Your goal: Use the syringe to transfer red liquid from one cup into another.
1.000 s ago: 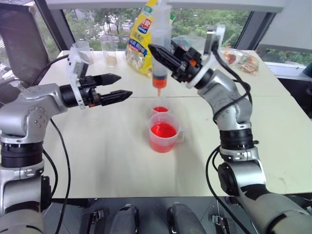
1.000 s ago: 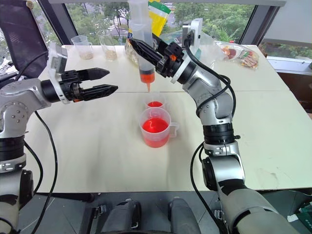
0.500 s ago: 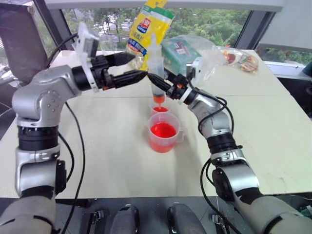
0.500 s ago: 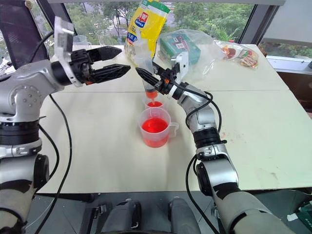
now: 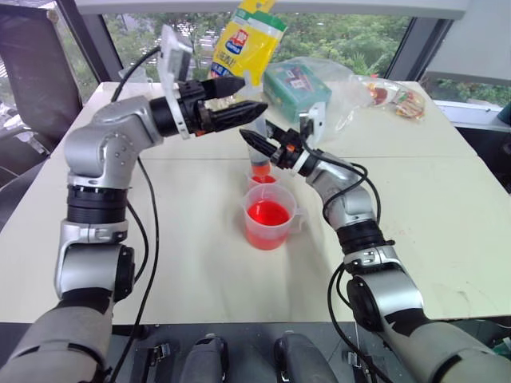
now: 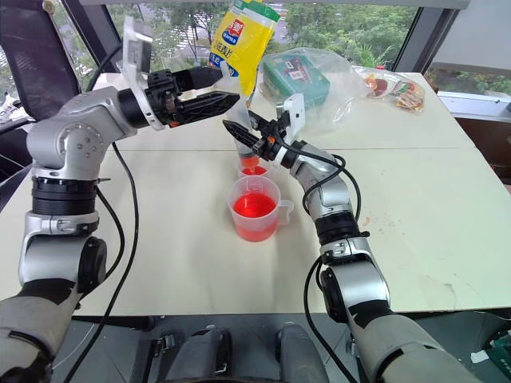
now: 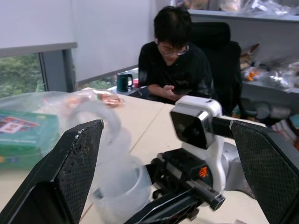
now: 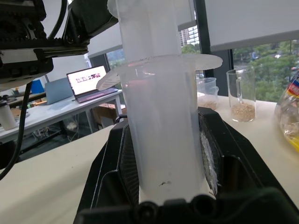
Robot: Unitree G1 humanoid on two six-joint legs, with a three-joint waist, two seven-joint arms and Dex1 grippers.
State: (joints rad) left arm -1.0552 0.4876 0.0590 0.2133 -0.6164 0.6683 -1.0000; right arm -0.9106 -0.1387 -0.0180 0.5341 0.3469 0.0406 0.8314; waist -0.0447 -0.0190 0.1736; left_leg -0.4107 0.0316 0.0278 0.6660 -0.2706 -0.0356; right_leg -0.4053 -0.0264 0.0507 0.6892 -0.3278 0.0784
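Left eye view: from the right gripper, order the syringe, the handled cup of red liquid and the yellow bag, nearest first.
1. Syringe: clamped in the right gripper.
2. Handled cup: on the table, nearer the robot.
3. Yellow bag: far side, by the window.

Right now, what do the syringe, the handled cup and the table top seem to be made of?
Syringe: cloudy, translucent plastic, apparently; the background blurs through its barrel, held in the right gripper.
Handled measuring cup: clear, thin plastic by the look; the red liquid shows through its wall.
Table top: smooth, matte cream surface, possibly laminate; the pictures leave it open.
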